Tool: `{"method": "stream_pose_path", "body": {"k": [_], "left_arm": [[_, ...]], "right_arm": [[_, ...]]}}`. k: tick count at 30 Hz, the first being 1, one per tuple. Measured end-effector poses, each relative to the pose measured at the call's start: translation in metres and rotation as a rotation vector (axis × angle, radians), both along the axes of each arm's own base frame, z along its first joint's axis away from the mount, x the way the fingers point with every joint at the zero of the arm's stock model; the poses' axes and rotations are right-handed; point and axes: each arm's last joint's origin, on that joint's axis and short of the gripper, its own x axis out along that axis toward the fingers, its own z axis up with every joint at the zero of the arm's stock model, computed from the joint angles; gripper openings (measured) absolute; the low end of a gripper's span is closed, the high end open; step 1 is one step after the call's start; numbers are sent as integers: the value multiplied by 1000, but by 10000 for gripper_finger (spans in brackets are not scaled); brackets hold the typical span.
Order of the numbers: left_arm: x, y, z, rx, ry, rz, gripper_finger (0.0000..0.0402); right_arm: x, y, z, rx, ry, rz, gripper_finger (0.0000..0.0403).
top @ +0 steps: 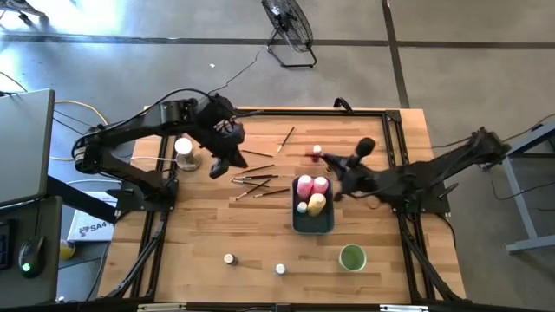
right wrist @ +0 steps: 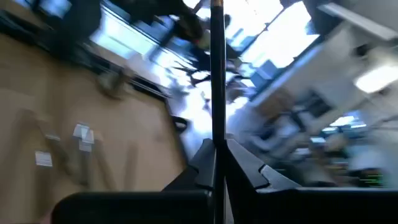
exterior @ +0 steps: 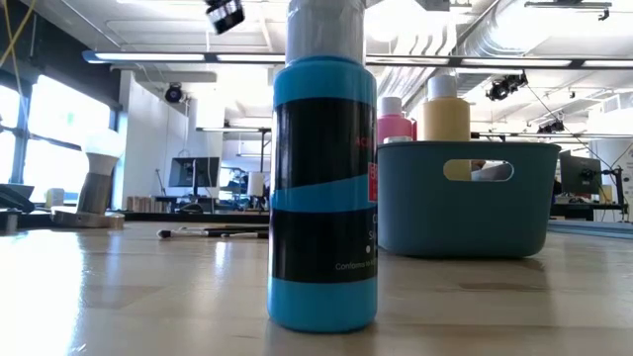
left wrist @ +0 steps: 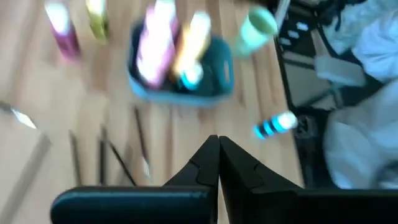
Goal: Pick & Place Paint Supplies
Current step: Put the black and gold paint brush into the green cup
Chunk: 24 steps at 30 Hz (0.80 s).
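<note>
While the high view lays out the whole wooden table (top: pixel 199 243), the low view shows the tall blue-and-black bottle (exterior: pixel 323 188) standing close to its lens, hiding much behind it. The right wrist view reveals a thin brown-handled paintbrush (right wrist: pixel 217 68) pinched between the right gripper (right wrist: pixel 217 149) fingers, which are pressed together on it, its shaft running straight out past the fingertips. From above, that gripper sits just beside the blue-grey rectangular tray (top: pixel 313 221) holding the pink and yellow squeeze bottles (top: pixel 312 192). The left gripper (left wrist: pixel 217 144) has its fingers closed tight on nothing, with the loose paintbrushes (left wrist: pixel 109 155) lying on the wood just ahead of its fingertips.
</note>
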Motion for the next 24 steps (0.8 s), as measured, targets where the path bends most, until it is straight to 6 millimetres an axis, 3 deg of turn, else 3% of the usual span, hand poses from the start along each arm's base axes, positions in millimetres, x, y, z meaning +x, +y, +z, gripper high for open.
{"method": "stream_pose_path", "body": {"k": [5, 8, 14, 19, 24], "left_arm": [[16, 4, 13, 170, -249, -55, 3], [33, 1, 6, 248, -406, -129, 3], [56, -16, -39, 391, -692, -206, 1], [58, -32, -80, 464, -999, -164, 1], [66, -48, -114, 453, -1115, -174, 1]], "right_arm": [[-35, 0, 5, 346, -37, 206, 8], [-44, 4, 5, 465, -58, 264, 9], [-47, 16, -6, 486, -60, 283, 8], [-50, 28, -22, 479, -121, 278, 8], [-50, 33, -47, 507, -216, 299, 8]]}}
